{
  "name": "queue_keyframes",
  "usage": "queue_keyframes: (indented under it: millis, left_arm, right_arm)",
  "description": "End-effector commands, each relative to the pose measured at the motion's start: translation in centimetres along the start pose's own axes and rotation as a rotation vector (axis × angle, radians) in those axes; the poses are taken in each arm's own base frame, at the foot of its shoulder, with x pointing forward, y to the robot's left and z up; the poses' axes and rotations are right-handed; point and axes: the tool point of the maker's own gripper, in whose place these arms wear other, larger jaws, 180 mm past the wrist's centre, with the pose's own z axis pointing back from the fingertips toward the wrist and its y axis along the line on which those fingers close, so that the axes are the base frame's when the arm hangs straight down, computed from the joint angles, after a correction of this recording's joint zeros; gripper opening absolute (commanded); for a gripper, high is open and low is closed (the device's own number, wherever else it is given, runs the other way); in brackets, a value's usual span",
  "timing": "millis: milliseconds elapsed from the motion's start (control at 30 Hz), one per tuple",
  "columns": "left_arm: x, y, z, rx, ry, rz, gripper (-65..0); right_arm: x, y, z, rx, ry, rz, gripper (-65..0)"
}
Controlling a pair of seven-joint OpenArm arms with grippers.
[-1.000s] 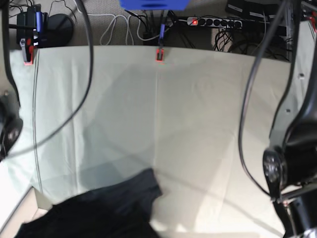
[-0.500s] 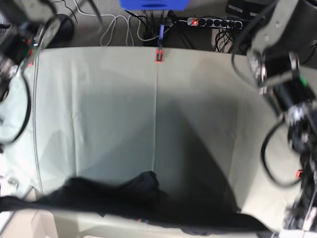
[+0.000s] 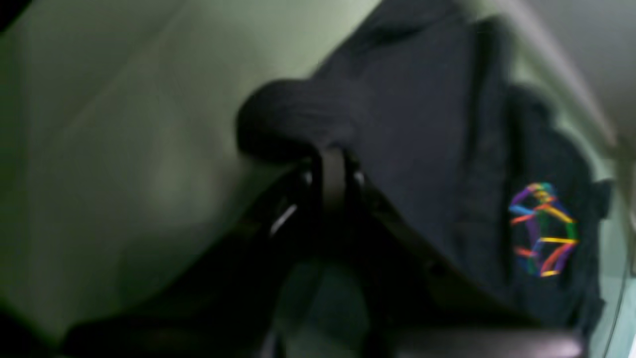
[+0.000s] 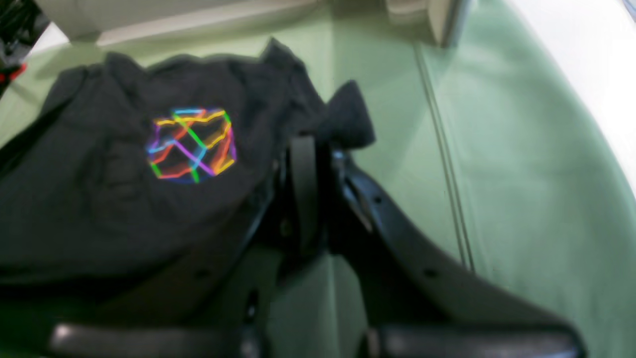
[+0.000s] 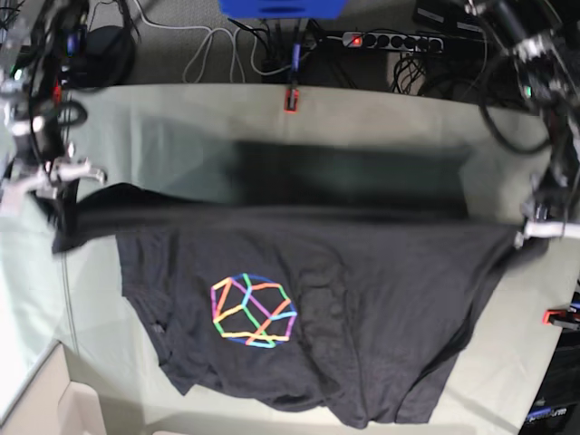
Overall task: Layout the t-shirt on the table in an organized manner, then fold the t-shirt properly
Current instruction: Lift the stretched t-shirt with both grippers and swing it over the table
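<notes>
Between the two grippers the t-shirt [image 5: 308,299] hangs stretched like a curtain, blocking any straight pass from the right gripper [image 5: 63,177] to the left gripper [image 5: 535,227]. Beyond them, toward the far edge, the table [image 5: 362,118] lies bare up to the red clamp [image 5: 292,100] — open room. Outboard of the left gripper another red clamp [image 5: 562,316] sits at the table's edge; cables [image 5: 507,100] loop above it.
</notes>
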Motion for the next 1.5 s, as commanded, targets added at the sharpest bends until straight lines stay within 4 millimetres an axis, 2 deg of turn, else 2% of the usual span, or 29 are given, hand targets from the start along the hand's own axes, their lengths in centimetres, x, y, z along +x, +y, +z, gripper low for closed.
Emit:
queue_keyframes:
  millis: [0,167,267,467,633,867,1167,1233,1333,1467]
  left_arm:
    - [0.9,0.6,0.2,0.005,-0.027,0.012,-64.9]
    - [-3.5,4.3,0.1,0.065,0.092,0.074,-64.9]
    - [-5.4,6.5,0.5,0.109,0.138,0.098,-64.9]
    - [-6.4,10.4,1.0,0.19,0.15,0.193,-64.9]
    - [-5.8,12.5,2.4,0.235,0.118,0.227,-64.9]
    - [-4.0,12.1,4.3,0.235,0.063,0.168,-64.9]
    - [-1.0,7.6,7.6,0.115,-0.039,0.099,-64.9]
    - [0.1,6.9,8.5,0.09,-0.075,0.096,-64.9]
    - [1.9,7.0,10.0,0.075,-0.142,0.129,-64.9]
    - [3.9,6.8,11.2,0.039,-0.209,0.167,-64.9]
  right_arm:
    - [0.7,0.5,0.3,0.024,-0.032,0.003,-65.0]
    - [-2.6,1.1,1.9,0.053,0.049,-0.008,-65.0]
    - [-4.4,1.3,3.2,0.065,0.101,-0.015,-65.0]
    - [-6.2,0.9,4.9,0.046,0.156,-0.026,-65.0]
    - [-5.8,-0.2,6.1,-0.002,0.109,-0.039,-65.0]
    - [-3.6,-0.9,8.1,-0.039,-0.066,-0.052,-65.0]
    - [-3.2,0.9,9.6,0.034,-0.132,-0.078,-65.0]
    - [-2.8,0.2,9.9,0.012,-0.149,-0.094,-65.0]
    - [-1.5,-1.2,10.6,-0.02,-0.213,-0.164,-65.0]
    - [1.1,-2.8,11.5,-0.052,-0.296,-0.18,-65.0]
